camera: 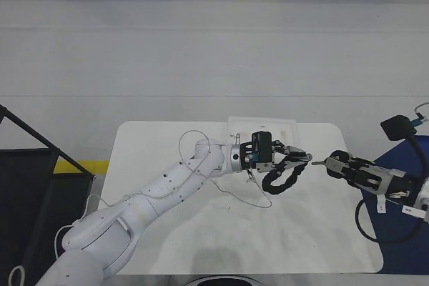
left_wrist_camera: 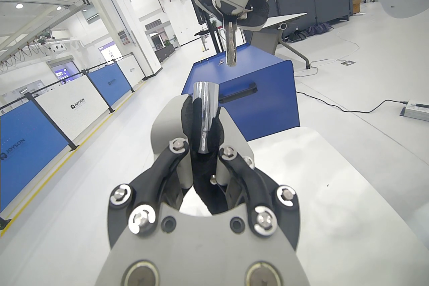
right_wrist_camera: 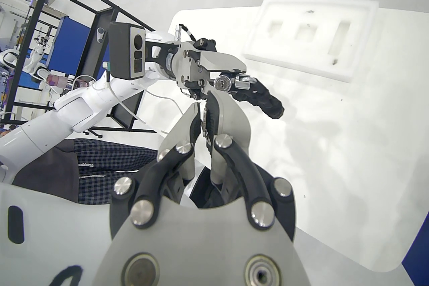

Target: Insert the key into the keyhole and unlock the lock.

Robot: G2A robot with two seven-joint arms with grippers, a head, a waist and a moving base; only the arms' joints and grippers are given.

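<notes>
The left gripper [camera: 299, 154] is positioned above the table [camera: 307, 236], over the middle of its far half and just on the near side of the foam tray [camera: 286, 129], which lies against the far edge. Its fingers are closed narrow around the lock [left_wrist_camera: 205, 114], a chrome cylinder clamped between the black pads, with the end of the cylinder projecting past the fingertips toward the right edge of the table. The black ribbed cable [camera: 279, 182] of the lock leaves the cylinder and curves in a loop beside the gripper, on the side toward the near edge; whether the loop touches the table cannot be determined. The right gripper [camera: 327, 161] is positioned above the table between the lock and the right edge, pointing at the left gripper. Its fingers are closed narrow on the key [left_wrist_camera: 231, 47], gripping the head so that the blade projects forward toward the cylinder. In the right wrist view the keyhole [right_wrist_camera: 223, 82] is visible in the round end face of the cylinder, turned toward the right gripper. The blade tip is near that end face but apart from it: the left wrist view shows a gap between tip and cylinder, with the blade offset to one side of the cylinder axis. The foam tray has three rectangular recesses. A blue cabinet [left_wrist_camera: 241, 93] stands just beyond the right edge of the table.
</notes>
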